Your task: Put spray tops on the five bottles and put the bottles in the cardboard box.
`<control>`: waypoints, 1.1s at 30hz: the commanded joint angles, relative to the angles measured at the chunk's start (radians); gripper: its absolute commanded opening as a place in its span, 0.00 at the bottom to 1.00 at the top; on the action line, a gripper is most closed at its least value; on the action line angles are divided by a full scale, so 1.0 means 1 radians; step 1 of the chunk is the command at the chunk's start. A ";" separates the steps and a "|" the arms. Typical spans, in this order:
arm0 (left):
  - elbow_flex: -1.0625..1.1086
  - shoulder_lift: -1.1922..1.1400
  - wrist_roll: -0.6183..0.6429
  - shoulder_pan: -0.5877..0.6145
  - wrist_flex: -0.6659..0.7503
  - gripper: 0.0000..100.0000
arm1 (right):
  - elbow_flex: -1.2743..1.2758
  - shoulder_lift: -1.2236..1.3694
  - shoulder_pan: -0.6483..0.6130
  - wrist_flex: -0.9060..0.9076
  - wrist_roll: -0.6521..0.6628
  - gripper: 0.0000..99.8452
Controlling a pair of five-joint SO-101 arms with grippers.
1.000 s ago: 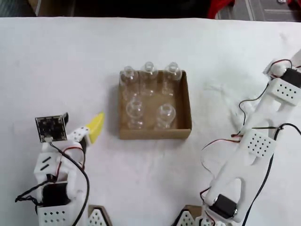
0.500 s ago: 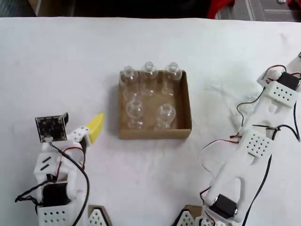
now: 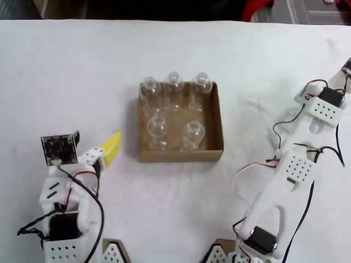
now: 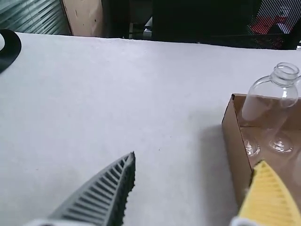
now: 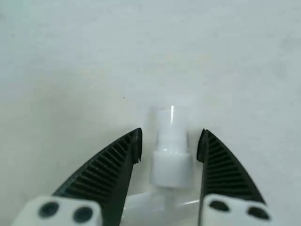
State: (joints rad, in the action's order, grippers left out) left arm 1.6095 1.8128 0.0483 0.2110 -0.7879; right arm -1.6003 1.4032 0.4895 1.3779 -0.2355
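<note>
A cardboard box (image 3: 181, 155) sits mid-table holding five clear bottles (image 3: 173, 90) with bare necks, three in the back row and two in front. In the right wrist view a white spray top (image 5: 171, 160) lies on the white table. My right gripper (image 5: 169, 136) is open with one black finger on each side of the top and a small gap to it. The right arm (image 3: 296, 167) stretches to the table's right edge. My left gripper (image 4: 196, 160) stands open and holds nothing, left of the box (image 4: 233, 136). Its yellow finger (image 3: 112, 147) points toward the box.
A white cloth covers the table (image 3: 82, 71). The nearest bottle (image 4: 273, 94) stands just inside the box's left wall. Arm bases and cables fill the near edge. A dark round thing (image 4: 7, 44) lies far off at the table's edge.
The right arm has drawn back slightly from the table's right edge, its wrist moving a little down and left in the high view. The left arm has stayed still.
</note>
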 commanded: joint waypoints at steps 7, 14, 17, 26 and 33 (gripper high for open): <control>-0.005 0.007 -0.014 -0.018 0.023 0.36 | -0.015 -0.016 0.061 -0.101 -0.008 0.17; -0.005 0.007 -0.014 -0.018 0.023 0.36 | -0.006 -0.010 0.058 -0.113 -0.003 0.17; -0.005 0.007 -0.014 -0.018 0.023 0.36 | -0.006 -0.010 0.056 -0.110 -0.003 0.17; -0.005 0.007 -0.014 -0.018 0.023 0.36 | -0.005 -0.007 0.035 -0.102 0.000 0.17; -0.005 0.007 -0.014 -0.018 0.023 0.36 | -0.005 -0.007 0.022 -0.102 0.000 0.17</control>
State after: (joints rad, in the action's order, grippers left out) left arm 1.6095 1.8128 0.0483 0.2110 -0.7879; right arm -1.5988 1.4047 0.5294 1.2812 -0.2371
